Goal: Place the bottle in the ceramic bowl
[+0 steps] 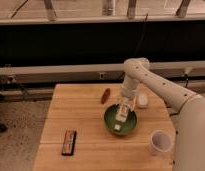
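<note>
The bottle (121,114) hangs over the bowl (120,120), its long axis nearly upright and leaning a little, the top toward the arm (146,80) and the lower end pointing down into the bowl's hollow. Its pale body and tan label show against the green glaze. Whether the lower end touches the bowl's floor cannot be told.

The pincer (124,106) sits directly above the bowl, at the bottle's upper part, reaching down from the white arm that bends in from the right. It appears closed on the bottle, with the fingers on either side of it, though the contact itself is hard to make out.

The bowl stands on the wooden tabletop (81,117), right of centre. A small pale patch shows low inside it, near the front wall; what it is cannot be told.

A white cup (159,141) stands upright near the tabletop's front right corner, well apart from the bowl; its inside is not readable. A reddish-brown oblong (105,95) lies behind the bowl to the left, angled across the wood. A small white round object (142,100) lies behind the bowl to the right, near the arm. A dark flat rectangular item (69,142) lies near the front left edge, lengthwise front to back.
</note>
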Tool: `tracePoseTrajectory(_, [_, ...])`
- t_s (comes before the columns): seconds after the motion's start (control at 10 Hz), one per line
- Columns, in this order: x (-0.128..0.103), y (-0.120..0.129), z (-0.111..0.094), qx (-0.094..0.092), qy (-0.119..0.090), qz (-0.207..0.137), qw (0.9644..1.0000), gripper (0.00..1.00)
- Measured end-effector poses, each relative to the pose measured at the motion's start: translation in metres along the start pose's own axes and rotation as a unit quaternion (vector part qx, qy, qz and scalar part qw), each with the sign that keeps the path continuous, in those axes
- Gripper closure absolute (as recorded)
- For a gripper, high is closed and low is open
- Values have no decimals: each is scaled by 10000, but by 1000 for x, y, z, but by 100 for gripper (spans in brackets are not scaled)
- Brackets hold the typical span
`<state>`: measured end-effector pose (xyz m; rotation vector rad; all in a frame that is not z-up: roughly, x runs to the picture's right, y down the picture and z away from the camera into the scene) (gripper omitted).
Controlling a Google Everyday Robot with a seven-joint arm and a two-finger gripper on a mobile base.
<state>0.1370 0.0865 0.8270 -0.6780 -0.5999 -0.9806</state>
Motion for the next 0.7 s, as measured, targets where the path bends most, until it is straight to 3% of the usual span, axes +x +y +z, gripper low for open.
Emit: tracePoseTrajectory(0.7, [1,2,-4,-4,-31,-3,10000,20])
